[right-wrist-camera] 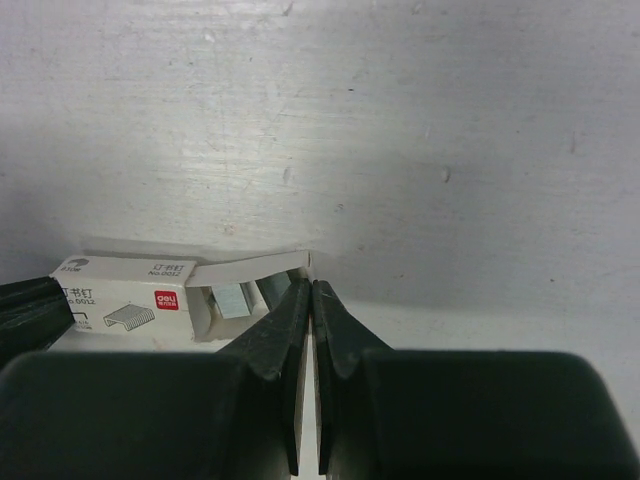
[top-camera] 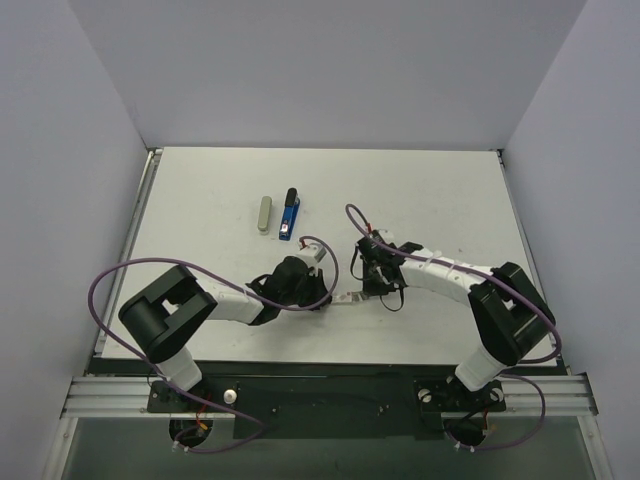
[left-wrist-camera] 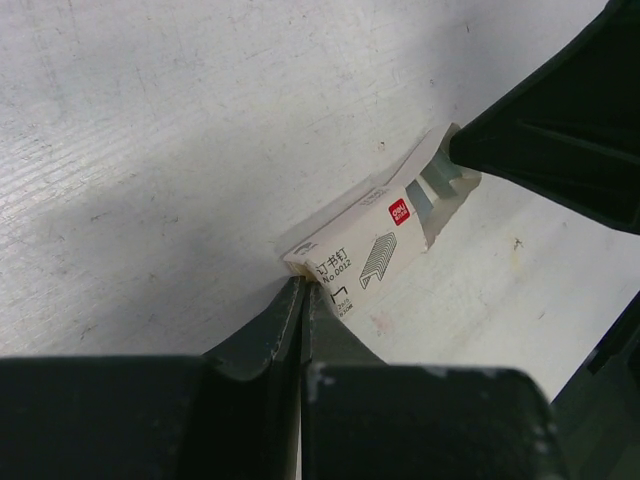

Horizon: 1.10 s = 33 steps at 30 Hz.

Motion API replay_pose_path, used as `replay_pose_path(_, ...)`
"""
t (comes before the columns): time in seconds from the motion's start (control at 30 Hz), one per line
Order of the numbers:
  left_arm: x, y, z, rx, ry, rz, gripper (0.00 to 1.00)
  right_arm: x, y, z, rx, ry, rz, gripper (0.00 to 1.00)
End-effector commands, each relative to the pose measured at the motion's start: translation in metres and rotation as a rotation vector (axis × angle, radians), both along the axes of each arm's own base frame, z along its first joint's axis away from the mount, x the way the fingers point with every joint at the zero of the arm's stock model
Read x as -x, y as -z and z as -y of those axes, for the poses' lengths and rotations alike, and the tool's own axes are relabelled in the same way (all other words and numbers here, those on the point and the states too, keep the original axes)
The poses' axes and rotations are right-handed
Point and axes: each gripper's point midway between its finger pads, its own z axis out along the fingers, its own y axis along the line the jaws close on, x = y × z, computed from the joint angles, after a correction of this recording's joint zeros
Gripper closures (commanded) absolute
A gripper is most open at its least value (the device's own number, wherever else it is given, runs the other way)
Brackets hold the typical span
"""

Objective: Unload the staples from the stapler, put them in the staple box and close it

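Stapler [top-camera: 290, 213]: a slim body in blue and black, lying flat on the table, well beyond the box and to its left. It is not touched by either arm.

1. Table [top-camera: 420, 190]: a flat white top, matt, with fine scuffs and specks visible in both wrist views. Plain pale walls enclose it on three sides.
2. Left arm [top-camera: 215, 305] and right arm [top-camera: 450, 272]: white links with black joints, each trailing a purple cable [top-camera: 105, 290]. Both reach inward and meet at the box, one from each end.
3. Grey bar [top-camera: 264, 213]: a rounded oblong, just beside the stapler on its left and parallel to it, equally far from the box.
4. Box [left-wrist-camera: 365, 250]: small, white, rectangular cardboard with a red logo and a printed drawing of staples. It lies flat between the two grippers. Its end flap on the right arm's side is open, and a pale grey block [right-wrist-camera: 232, 298] shows inside.
5. Left gripper [left-wrist-camera: 303, 290]: dark, wedge-shaped fingers, jaws closed together, tips against the closed end of the box. Whether cardboard is pinched cannot be determined.
6. Right gripper [right-wrist-camera: 311, 290]: jaws fully closed, tips touching the edge of the open flap. A grip on the flap cannot be confirmed.
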Motion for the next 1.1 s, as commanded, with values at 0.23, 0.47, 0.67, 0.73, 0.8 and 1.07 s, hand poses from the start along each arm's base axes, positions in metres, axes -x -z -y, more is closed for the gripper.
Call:
replay_pose_path(0.23,0.022,0.029,-0.008,-0.098,0.056,-0.072,1.0,0.002,-0.004,0.008,-0.024,0.06,0.0,1.0)
replay_pose_path(0.47,0.022,0.029,-0.007,-0.099,0.06,-0.07,1.0,0.002,-0.005,0.005,-0.021,0.035,-0.003,1.0)
replay_pose_path(0.67,0.021,0.031,-0.006,-0.106,0.059,-0.076,1.0,0.004,-0.004,-0.001,-0.013,0.02,-0.003,1.0)
replay_pose_path(0.73,0.022,0.029,-0.005,-0.105,0.064,-0.072,1.0,0.002,-0.005,-0.006,-0.025,0.026,0.001,1.0)
replay_pose_path(0.8,0.022,0.029,-0.005,-0.116,0.062,-0.066,1.0,0.0,-0.005,-0.009,-0.026,0.032,-0.002,1.0)
replay_pose_path(1.07,0.02,0.028,-0.008,-0.14,0.045,-0.051,1.0,-0.004,-0.001,-0.017,-0.046,0.091,-0.005,1.0)
